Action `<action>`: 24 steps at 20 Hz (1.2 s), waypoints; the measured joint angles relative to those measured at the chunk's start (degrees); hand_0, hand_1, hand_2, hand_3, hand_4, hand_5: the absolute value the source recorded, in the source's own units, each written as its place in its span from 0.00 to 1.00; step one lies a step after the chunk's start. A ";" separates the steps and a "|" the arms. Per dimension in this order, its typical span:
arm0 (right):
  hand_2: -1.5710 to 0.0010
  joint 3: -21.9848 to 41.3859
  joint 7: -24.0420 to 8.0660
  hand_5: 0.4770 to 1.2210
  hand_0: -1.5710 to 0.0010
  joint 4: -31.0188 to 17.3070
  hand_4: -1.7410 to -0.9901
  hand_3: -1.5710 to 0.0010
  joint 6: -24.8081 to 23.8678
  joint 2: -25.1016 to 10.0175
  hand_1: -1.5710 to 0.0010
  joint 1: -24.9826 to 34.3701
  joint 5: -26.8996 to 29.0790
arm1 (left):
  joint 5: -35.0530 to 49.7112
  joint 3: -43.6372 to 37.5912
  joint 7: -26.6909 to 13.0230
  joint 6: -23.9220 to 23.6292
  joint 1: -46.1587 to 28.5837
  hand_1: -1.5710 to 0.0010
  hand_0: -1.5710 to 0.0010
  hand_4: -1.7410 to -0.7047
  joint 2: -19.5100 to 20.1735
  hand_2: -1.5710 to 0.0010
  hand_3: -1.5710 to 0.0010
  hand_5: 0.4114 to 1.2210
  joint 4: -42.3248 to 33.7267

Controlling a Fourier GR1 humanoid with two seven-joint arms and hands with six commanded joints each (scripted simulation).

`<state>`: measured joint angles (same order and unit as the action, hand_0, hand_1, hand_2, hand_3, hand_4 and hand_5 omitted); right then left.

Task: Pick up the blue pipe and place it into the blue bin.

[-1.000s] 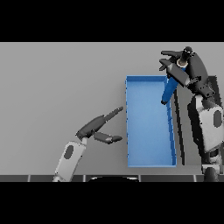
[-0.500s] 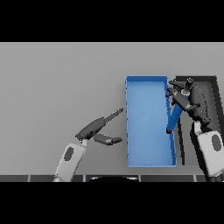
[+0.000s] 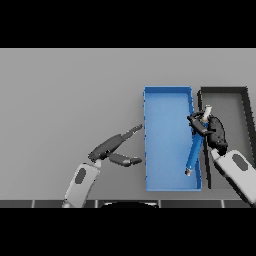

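Note:
The blue pipe (image 3: 195, 151) is a long slim tube with a pale upper end. It hangs tilted over the right side of the blue bin (image 3: 166, 178), its lower end close to the bin floor. My right hand (image 3: 209, 128) is shut on the pipe's upper part, over the gap between the blue bin and the dark bin. My left hand (image 3: 114, 146) is open, fingers straight, over the table just left of the blue bin.
A dark grey bin (image 3: 242, 102) stands right of the blue bin, close beside it. My right forearm (image 3: 235, 171) crosses over the dark bin. Bare grey table (image 3: 65, 95) stretches to the left and behind.
My right hand has come toward me and lower with the pipe. The pipe has been lowered into the blue bin's right side. The left hand has not moved.

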<state>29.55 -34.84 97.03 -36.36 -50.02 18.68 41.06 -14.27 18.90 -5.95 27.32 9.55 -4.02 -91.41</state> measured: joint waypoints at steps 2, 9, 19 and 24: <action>0.65 3.79 -0.13 1.00 0.62 -1.40 0.54 0.79 -0.06 -1.87 0.65 2.26 2.20 | 0.37 -0.28 0.69 0.23 -0.31 1.00 1.00 0.83 0.49 1.00 1.00 0.02 -0.54; 0.93 18.72 -0.11 0.57 0.92 -3.98 0.88 0.96 7.26 -8.78 0.93 12.43 3.98 | 0.64 -0.27 -0.71 -0.07 -0.65 1.00 1.00 0.83 -0.05 1.00 1.00 0.02 -0.95; 0.99 29.36 -0.11 0.26 0.99 -5.38 0.96 1.00 6.91 -11.64 0.99 17.87 7.50 | 0.17 -0.43 -0.43 -0.25 -0.09 1.00 1.00 0.82 0.26 1.00 1.00 0.02 -0.38; 1.00 31.60 -0.11 0.24 1.00 -5.56 0.96 1.00 7.03 -12.20 1.00 20.40 9.58 | -0.02 -0.06 -0.22 -0.29 -0.78 1.00 1.00 0.83 0.36 1.00 1.00 0.02 -1.09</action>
<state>61.15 -34.95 91.47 -29.33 -62.21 39.08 50.64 -14.29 18.85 -6.17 27.03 8.77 -3.66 -92.51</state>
